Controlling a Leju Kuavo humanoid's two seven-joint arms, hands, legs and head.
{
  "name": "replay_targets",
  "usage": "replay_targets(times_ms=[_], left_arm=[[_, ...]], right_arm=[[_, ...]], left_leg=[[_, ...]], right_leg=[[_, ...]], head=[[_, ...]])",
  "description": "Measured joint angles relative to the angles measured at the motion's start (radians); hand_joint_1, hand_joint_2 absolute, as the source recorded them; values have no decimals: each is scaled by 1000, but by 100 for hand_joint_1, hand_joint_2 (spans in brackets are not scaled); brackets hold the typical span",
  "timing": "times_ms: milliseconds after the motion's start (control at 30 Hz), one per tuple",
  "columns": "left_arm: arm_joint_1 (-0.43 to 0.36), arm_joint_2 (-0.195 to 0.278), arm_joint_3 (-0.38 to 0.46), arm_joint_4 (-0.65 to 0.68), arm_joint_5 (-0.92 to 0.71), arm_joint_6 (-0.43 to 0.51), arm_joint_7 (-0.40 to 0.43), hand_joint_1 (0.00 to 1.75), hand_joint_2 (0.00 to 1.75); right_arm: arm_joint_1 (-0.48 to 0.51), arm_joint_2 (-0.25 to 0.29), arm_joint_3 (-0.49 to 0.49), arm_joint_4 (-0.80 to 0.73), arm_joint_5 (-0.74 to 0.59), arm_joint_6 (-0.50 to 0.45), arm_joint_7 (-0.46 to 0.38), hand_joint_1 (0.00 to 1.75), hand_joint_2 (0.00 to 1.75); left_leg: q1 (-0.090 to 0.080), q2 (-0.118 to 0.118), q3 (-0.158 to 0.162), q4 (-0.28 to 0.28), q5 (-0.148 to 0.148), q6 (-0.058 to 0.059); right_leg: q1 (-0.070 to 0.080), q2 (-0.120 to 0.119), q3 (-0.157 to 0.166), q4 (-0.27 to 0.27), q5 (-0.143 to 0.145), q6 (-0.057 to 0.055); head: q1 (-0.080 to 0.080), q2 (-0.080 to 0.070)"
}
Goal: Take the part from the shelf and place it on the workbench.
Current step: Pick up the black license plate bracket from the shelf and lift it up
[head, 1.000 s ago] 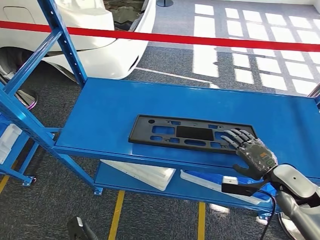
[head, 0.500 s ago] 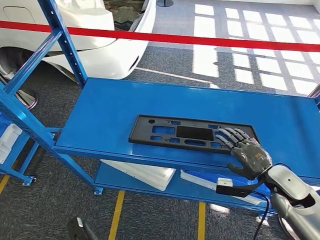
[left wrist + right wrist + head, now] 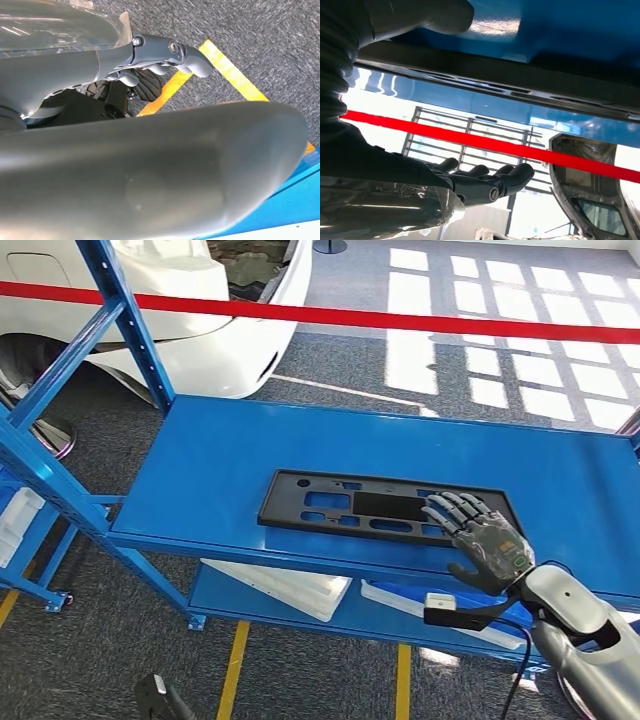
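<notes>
Grey carpet floor (image 3: 340,360) runs far back, with bright window light (image 3: 521,360) in squares at far right. A red barrier tape (image 3: 423,320) crosses the scene. A white car (image 3: 226,340) stands far left. Yellow floor lines (image 3: 234,680) lie near.

I see a blue shelf (image 3: 211,470) with a flat top deck. A black part (image 3: 355,505) lies flat on it toward 4 o'clock of centre. On the lower deck (image 3: 219,595) lie white trays (image 3: 283,585), toward 6 o'clock.
</notes>
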Motion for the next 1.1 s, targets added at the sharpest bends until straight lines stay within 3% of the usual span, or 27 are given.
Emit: replay_targets(times_ms=[467,800,1100], left_arm=[[0,0,-16,0,0,3,1,0,0],[1,0,-20,0,0,-2,15,0,0],[0,0,-21,0,0,-3,14,0,0]], right_arm=[[2,17,2,152,11,-26,13,0,175],[15,29,-64,262,29,-132,22,0,175],[33,55,-110,274,81,-170,35,0,175]], left_leg=[[0,0,0,0,0,0],[0,0,3,0,0,0],[0,0,5,0,0,0]], right_leg=[[0,0,0,0,0,0],[0,0,3,0,0,0],[0,0,5,0,0,0]], head=[[0,0],[0,0],[0,0]])
